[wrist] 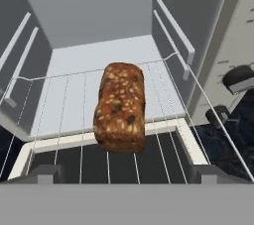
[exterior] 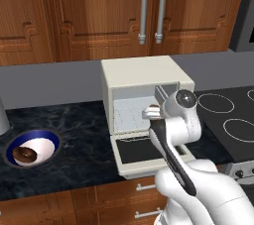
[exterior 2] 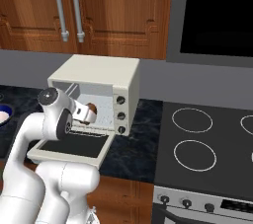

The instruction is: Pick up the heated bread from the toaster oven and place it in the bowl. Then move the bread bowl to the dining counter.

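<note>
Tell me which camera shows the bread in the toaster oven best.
The hand view: the bread lies large and unobstructed on the wire rack, crust and dark specks visible. In the right base view it is a small brown bit behind the hand; in the left base view, a dark sliver above the wrist.

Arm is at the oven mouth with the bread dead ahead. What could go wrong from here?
The bread lies near the back edge of the wire rack; a push could tip it over that edge. The bowl already holds a donut, crowding the drop.
</note>
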